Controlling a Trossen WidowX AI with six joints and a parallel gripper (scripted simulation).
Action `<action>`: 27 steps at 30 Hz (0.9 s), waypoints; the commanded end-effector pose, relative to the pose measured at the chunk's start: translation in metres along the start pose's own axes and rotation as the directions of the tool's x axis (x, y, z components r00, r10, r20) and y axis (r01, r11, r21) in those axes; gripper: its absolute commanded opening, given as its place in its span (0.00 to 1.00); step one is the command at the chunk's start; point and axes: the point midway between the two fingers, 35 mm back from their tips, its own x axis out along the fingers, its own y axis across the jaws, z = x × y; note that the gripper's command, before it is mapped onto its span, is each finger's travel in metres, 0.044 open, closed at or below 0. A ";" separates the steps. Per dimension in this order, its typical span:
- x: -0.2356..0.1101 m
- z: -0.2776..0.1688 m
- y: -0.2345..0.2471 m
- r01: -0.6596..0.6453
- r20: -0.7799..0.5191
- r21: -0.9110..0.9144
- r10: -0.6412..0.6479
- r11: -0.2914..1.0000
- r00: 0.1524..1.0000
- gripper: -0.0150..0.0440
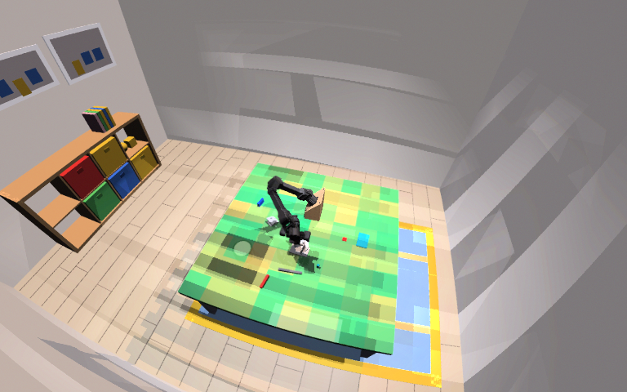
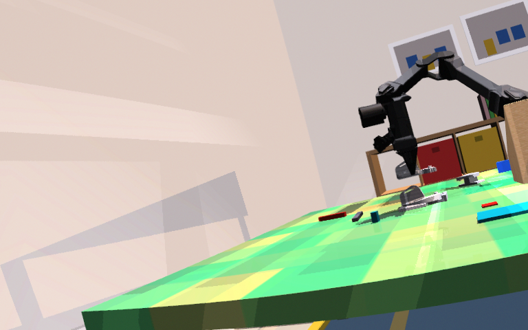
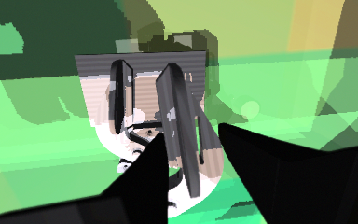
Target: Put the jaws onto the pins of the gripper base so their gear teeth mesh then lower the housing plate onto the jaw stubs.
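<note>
The black claw (image 1: 301, 240) (image 2: 412, 172) (image 3: 191, 134) points downward, right of centre in the exterior view; it is grasping a jaw (image 2: 403, 171) (image 3: 181, 123), whose dark, curved finger lies between the two black fingertips at the lower centre of the wrist view; in the exterior view this jaw is up in the air, apart from the gripper base (image 1: 297, 250) (image 2: 420, 202) (image 3: 95, 105) below it.

The base rests on the green and yellow patchwork counter (image 1: 351, 296) (image 2: 311, 287) (image 3: 37, 140), near the middle of the top view; a second dark finger (image 2: 412, 193) (image 3: 119, 95) rises from it, left of the held jaw in the wrist view; whether its gear end sits on a pin I cannot tell.

A smaller pale part (image 1: 272, 220) (image 2: 469, 179) lies left of the arm in the top view; I cannot tell whether it is the housing plate.

A red bar (image 1: 264, 281) (image 2: 332, 216), a dark grey bar (image 1: 290, 271) (image 2: 357, 216) and a small teal block (image 1: 317, 266) (image 2: 375, 216) lie below the base in the top view; a small red piece (image 1: 344, 239) (image 2: 489, 204) and a cyan slab (image 1: 362, 240) (image 2: 506, 212) lie to its right; a blue block (image 1: 260, 202) (image 2: 502, 166) is at the upper left of the counter.
</note>
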 end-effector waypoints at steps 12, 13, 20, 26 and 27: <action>0.000 -0.001 -0.001 0.003 -0.001 -0.024 -0.003 1.000 1.000 0.48; 0.000 -0.001 -0.001 0.003 -0.001 -0.024 -0.003 1.000 1.000 0.48; 0.000 -0.002 0.000 0.003 -0.001 -0.024 -0.003 1.000 1.000 0.48; 0.000 -0.002 0.000 0.003 -0.001 -0.024 -0.003 1.000 1.000 0.48; 0.000 -0.002 0.000 0.003 -0.001 -0.024 -0.003 1.000 1.000 0.48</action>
